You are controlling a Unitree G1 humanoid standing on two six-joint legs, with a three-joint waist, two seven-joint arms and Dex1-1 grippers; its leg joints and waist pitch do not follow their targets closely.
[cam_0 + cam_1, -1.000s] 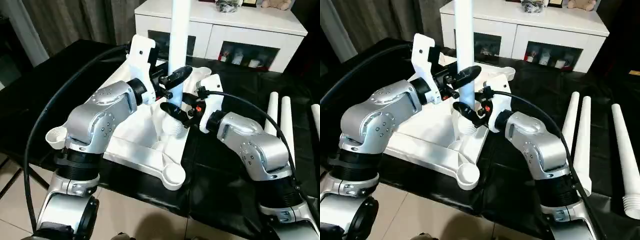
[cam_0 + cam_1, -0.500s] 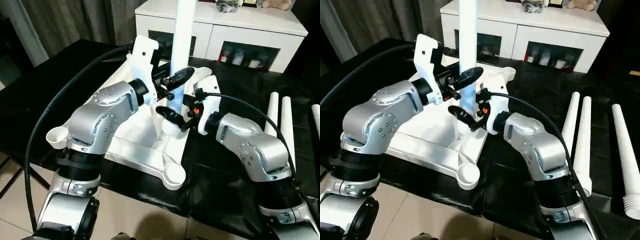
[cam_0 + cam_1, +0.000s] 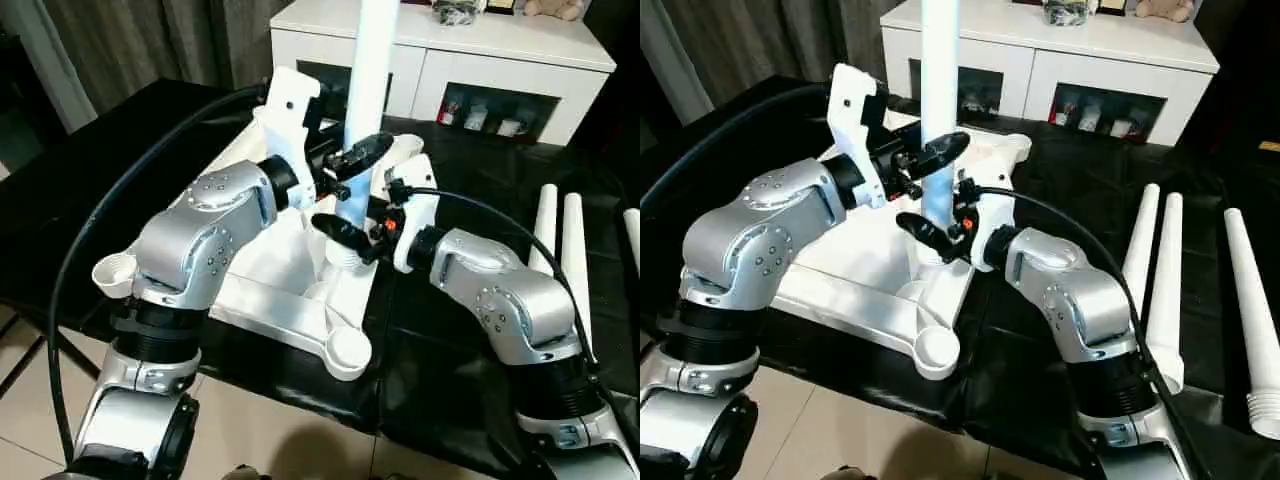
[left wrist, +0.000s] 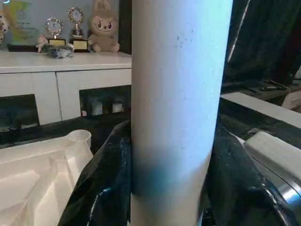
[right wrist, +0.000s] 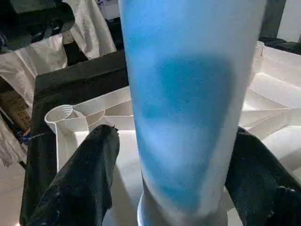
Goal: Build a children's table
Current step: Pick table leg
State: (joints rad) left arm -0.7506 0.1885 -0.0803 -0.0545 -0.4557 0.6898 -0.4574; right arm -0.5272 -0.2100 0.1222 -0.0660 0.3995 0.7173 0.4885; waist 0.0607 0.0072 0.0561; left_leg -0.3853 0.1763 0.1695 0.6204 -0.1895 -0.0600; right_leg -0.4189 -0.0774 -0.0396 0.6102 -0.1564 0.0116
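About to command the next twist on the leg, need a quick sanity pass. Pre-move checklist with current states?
1. Upright leg stands roughly vertical over the tabletop: ok.
2. Left gripper closed on the leg, fingers against both sides: ok.
3. Right gripper around the leg near its base, but fingers show a gap on one side: not ok if a firm hold is needed.
4. Threaded end fully down in its socket: not yet, threads still show below the right gripper.
5. Near corner socket free for a later leg: ok.
6. Spare legs lying apart on the black cloth, right of the work: ok.
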